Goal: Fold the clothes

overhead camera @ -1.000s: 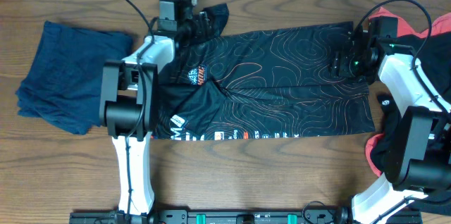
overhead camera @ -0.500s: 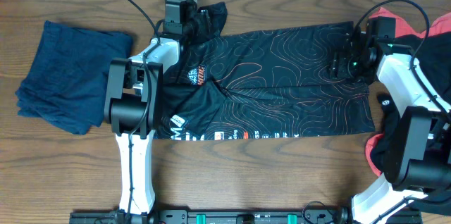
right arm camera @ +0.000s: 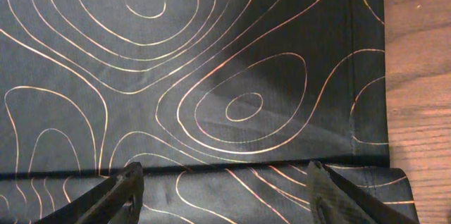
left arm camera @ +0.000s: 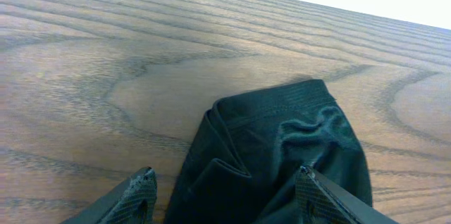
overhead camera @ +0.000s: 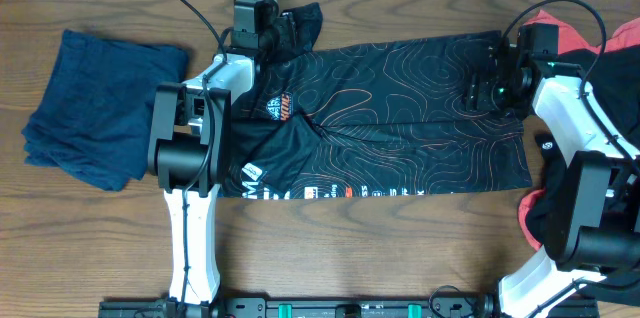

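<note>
The black jersey (overhead camera: 400, 118) with thin orange contour lines lies flat across the table, its lettering along the near edge. Its far-left sleeve (overhead camera: 300, 26) is bunched; the left wrist view shows it as a dark crumpled fold (left arm camera: 282, 153). My left gripper (overhead camera: 272, 30) is open with its fingers on either side of that sleeve (left arm camera: 225, 196). My right gripper (overhead camera: 484, 90) is open over the jersey's right end, straddling a folded edge (right arm camera: 225, 164) near the hem (right arm camera: 366, 62).
A folded navy garment (overhead camera: 95, 108) lies at the far left. A red and black garment (overhead camera: 590, 33) sits at the right edge under the right arm, with more red cloth (overhead camera: 530, 208) near the front right. Bare wood shows beyond the sleeve (left arm camera: 106, 76).
The left gripper moved slightly right and toward the far edge at the sleeve between one second ago and half a second ago. The right gripper has shifted very little.
</note>
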Controlling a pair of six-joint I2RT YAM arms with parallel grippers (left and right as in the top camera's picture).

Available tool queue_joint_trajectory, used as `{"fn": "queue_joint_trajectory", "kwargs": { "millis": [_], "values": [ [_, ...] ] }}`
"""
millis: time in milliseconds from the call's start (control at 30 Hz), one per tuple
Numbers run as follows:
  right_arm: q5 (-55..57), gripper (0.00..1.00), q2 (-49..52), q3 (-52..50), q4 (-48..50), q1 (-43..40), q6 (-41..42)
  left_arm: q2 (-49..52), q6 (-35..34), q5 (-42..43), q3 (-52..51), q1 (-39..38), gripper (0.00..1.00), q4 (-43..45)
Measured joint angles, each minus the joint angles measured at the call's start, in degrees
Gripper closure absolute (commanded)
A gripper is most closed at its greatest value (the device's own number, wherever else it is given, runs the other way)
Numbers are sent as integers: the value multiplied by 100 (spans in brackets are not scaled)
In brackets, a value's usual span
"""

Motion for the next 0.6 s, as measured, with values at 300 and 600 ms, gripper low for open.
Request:
{"fn": "queue_joint_trajectory", "kwargs": {
  "millis": [300, 600],
  "values": [
    [-2, 28, 0, 0, -2, 0, 2, 149, 70, -157, 7, -2, 36, 52],
    [0, 28, 0, 0, 2, -2, 0, 221, 94, -70, 17, -59, 94, 114]
  ]
}}
